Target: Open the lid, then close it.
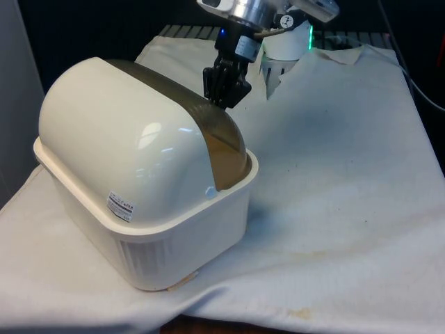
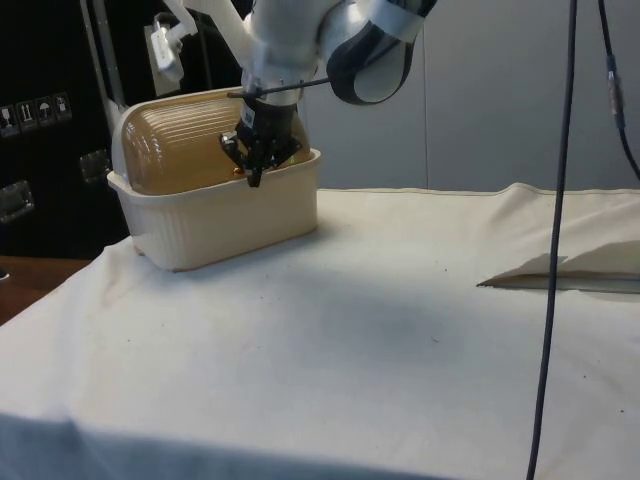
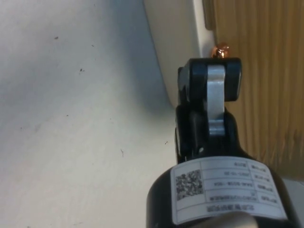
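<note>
White cloth covers the desk [image 1: 348,174], creased, with faint stains near its front edge.

Item: bread box [image 1: 149,240], cream plastic, ribbed lower tub, domed top. Stands at the front view's left, its solid back shell turned to that camera. A small printed label sits on the shell low down.

Item: lid [image 2: 185,145], translucent brown, ribbed, roll-top type. In the side view it covers the box's opening down to the tub rim, so it reads as closed. A small copper-coloured knob [image 3: 220,49] shows at the lid's lower edge in the wrist view.

Item: gripper [image 2: 255,165], black, pointing downward at the lid's lower edge, just above the tub rim near the middle of the tub's long opening side. Fingers [image 3: 214,90] lie together with no gap between them and nothing clamped; their tips sit right at the knob, touching or nearly so, which cannot be settled.

Step in hand, as judged: either the approach to the handle for opening, or the end of the closing push; the lid's closed position fits both.

Next move, if opening: get the fingertips under or against the knob, then push upward and back along the dome's curve, following the arc so the lid slides rather than jams.
</note>
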You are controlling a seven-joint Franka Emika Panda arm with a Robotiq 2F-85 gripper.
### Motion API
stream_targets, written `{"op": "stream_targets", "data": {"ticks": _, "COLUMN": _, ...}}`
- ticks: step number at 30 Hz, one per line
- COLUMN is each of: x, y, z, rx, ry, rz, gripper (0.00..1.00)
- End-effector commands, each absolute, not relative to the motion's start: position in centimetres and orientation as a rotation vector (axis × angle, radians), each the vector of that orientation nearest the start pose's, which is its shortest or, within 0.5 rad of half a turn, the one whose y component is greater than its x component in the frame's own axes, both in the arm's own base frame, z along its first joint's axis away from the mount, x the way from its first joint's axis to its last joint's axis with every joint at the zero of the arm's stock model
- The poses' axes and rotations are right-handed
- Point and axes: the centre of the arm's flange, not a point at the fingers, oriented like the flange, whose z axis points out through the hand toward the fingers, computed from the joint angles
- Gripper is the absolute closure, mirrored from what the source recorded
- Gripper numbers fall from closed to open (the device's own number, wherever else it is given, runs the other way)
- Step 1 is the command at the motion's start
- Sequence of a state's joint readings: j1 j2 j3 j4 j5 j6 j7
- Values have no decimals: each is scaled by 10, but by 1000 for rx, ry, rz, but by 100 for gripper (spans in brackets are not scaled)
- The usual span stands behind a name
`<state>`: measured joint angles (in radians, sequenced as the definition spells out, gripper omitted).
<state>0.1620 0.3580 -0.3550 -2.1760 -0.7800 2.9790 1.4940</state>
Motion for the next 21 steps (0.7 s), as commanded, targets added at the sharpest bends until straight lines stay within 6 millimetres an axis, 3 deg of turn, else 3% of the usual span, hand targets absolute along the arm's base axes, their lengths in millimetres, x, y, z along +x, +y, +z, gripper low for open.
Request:
{"op": "stream_targets", "data": {"ticks": 1, "x": 588, "y": -63, "z": 273, "rx": -2774, "ry": 1342, "rz": -918, "gripper": 100}}
{"op": "stream_targets", "data": {"ticks": 21, "x": 588, "y": -64, "z": 275, "rx": -2729, "ry": 1410, "rz": -915, "gripper": 100}}
